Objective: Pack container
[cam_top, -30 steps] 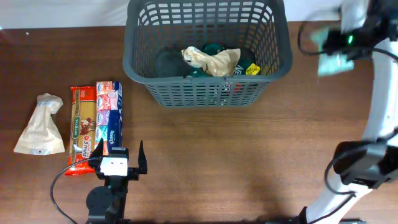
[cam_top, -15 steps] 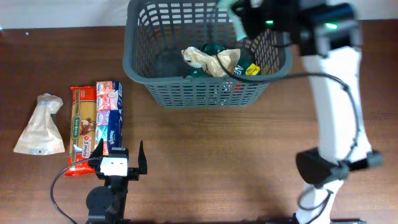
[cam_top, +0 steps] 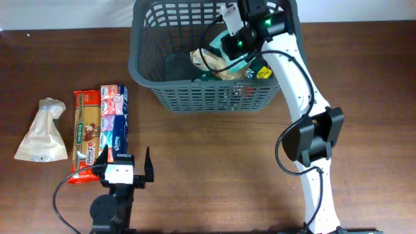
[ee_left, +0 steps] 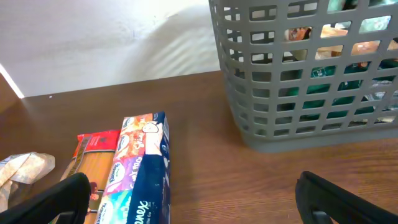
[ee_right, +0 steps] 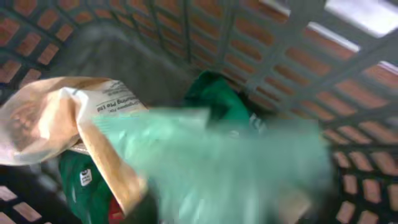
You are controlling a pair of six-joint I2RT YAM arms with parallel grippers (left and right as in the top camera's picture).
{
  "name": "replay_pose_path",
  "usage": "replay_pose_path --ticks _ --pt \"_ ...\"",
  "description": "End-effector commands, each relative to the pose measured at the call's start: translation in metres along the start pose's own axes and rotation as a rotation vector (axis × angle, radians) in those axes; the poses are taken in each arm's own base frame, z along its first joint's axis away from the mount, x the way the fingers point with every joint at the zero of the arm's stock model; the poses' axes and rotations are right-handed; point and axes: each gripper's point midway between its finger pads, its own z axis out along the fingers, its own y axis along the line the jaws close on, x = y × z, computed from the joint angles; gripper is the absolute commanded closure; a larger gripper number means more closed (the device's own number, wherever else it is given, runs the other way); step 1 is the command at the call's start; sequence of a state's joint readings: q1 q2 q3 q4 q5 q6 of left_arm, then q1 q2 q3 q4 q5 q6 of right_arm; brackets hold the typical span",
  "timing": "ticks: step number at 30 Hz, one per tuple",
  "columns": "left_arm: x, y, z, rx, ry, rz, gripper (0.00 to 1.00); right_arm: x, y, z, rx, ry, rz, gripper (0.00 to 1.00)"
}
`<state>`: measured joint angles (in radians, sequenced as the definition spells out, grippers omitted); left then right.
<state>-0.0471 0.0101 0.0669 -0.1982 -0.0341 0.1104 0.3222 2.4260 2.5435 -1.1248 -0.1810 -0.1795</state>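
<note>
a pale bag (cam_top: 42, 130), pasta packet (cam_top: 86, 133) and tissue pack (cam_top: 114, 123) lie unpacked by the spread-open left gripper (cam_top: 123, 160), while the container (cam_top: 214, 97) at top centre holds a few packets and the right gripper (cam_top: 237, 36) over it is letting go of a blurred green packet (ee_right: 230, 149).

- Robot lab test bench.
- Bare brown wood-grain table (cam_top: 214, 169), plain white wall (ee_left: 93, 43) behind.
- White jointed robot arm (cam_top: 294, 71) with exposed black cabling on it.

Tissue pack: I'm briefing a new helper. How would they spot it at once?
Left of the grey basket, three packets lie on the table. The tissue pack is the rightmost, beside the red pasta packet; it alone is blue, pink and white.
</note>
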Motion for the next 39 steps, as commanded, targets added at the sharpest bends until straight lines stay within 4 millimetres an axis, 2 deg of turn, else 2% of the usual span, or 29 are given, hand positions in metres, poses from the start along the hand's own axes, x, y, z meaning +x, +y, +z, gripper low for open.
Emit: replay_pose_path --ticks 1,2,4,6,7,11,13,14,15,16,17,18,20,22,26,34,39 --pt "0.002 0.002 0.000 -0.011 0.003 -0.009 0.01 -0.022 -0.006 -0.047 0.041 -0.083 0.011 0.38" --pt "0.002 0.002 0.000 -0.011 0.003 -0.009 0.01 -0.025 -0.010 -0.060 0.053 -0.099 0.016 0.35" --pt "0.002 0.002 0.000 -0.011 0.003 -0.009 0.01 -0.035 -0.022 -0.095 0.095 -0.154 0.025 0.16" --pt "0.002 0.002 0.000 -0.011 0.003 -0.009 0.01 -0.047 -0.033 -0.138 0.132 -0.233 0.035 0.04" --pt "0.002 0.002 0.000 -0.011 0.003 -0.009 0.01 -0.052 -0.042 -0.170 0.160 -0.291 0.043 0.01" --pt "0.002 0.002 0.000 -0.011 0.003 -0.009 0.01 -0.048 -0.074 -0.248 0.250 -0.401 0.099 0.01" --pt "0.002 0.002 0.000 -0.011 0.003 -0.009 0.01 -0.037 -0.097 -0.279 0.296 -0.437 0.176 0.01" --pt "0.002 0.002 0.000 -0.011 0.003 -0.009 0.01 -0.032 -0.106 -0.289 0.312 -0.445 0.203 0.01" --pt "0.002 0.002 0.000 -0.011 0.002 -0.009 0.01 -0.021 -0.122 -0.302 0.341 -0.448 0.253 0.01" --pt "0.002 0.002 0.000 -0.011 0.003 -0.009 0.01 -0.001 -0.150 -0.318 0.386 -0.442 0.335 0.01" --pt "0.002 0.002 0.000 -0.011 0.003 -0.009 0.01 0.009 -0.163 -0.324 0.409 -0.436 0.362 0.01" --pt "0.002 0.002 0.000 -0.011 0.003 -0.009 0.01 0.027 -0.184 -0.333 0.442 -0.422 0.422 0.01" --pt "0.002 0.002 0.000 -0.011 0.003 -0.009 0.01 0.049 -0.204 -0.342 0.473 -0.405 0.508 0.01" --pt "0.002 0.002 0.000 -0.011 0.003 -0.009 0.01 0.079 -0.227 -0.342 0.494 -0.362 0.626 0.01" --pt "0.002 0.002 0.000 -0.011 0.000 -0.009 0.01 0.112 -0.242 -0.323 0.487 -0.270 0.711 0.01" --pt "0.002 -0.001 0.000 0.008 0.001 -0.014 0.01 0.184 -0.233 -0.239 0.372 0.037 0.830 0.01" --pt "-0.006 0.000 -0.001 0.002 -0.018 -0.164 0.01 0.225 -0.219 -0.201 0.309 0.190 0.883 0.01"
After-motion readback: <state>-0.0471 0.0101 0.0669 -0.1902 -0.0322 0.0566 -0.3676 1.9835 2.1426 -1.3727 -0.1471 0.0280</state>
